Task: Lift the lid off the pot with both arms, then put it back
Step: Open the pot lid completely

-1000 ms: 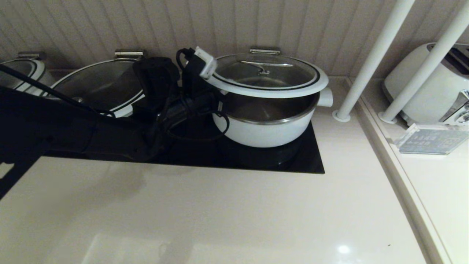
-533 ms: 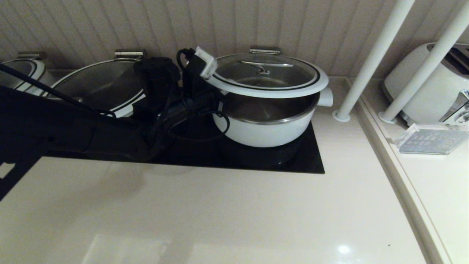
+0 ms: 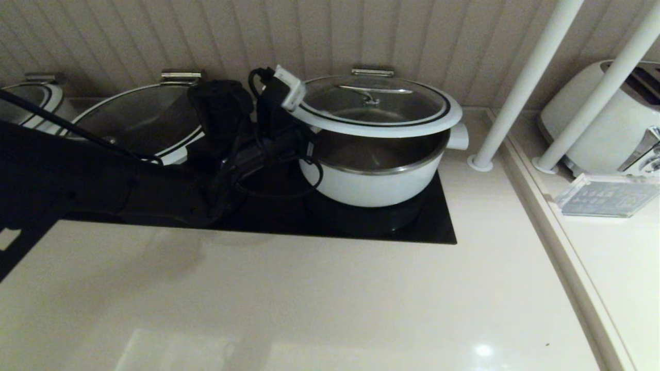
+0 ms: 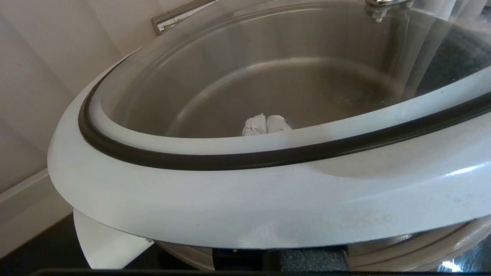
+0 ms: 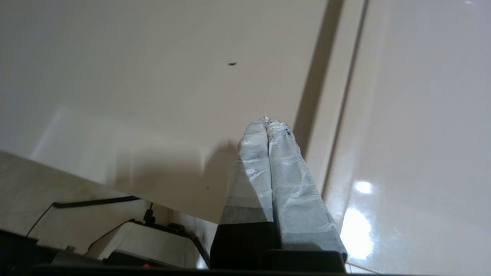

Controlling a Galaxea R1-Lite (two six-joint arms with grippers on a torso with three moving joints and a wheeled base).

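Note:
A white pot (image 3: 371, 180) stands on the black cooktop (image 3: 438, 226). Its glass lid (image 3: 374, 103) with a white rim is held up off the pot, and a gap shows the steel inside. My left gripper (image 4: 266, 124) is shut. It reaches in from the pot's left, under the lid's rim (image 4: 245, 199), and its taped fingertips show through the glass. In the head view the lid hides those fingers. My right gripper (image 5: 267, 122) is shut and empty over the pale countertop, out of the head view.
A second glass-lidded pan (image 3: 139, 121) sits left of the pot behind my left arm, and a third (image 3: 31, 98) at the far left. Two white posts (image 3: 521, 82), a toaster (image 3: 608, 118) and a clear sign (image 3: 603, 196) stand to the right.
The left wrist has not moved. The lid stays raised over the pot in the same place.

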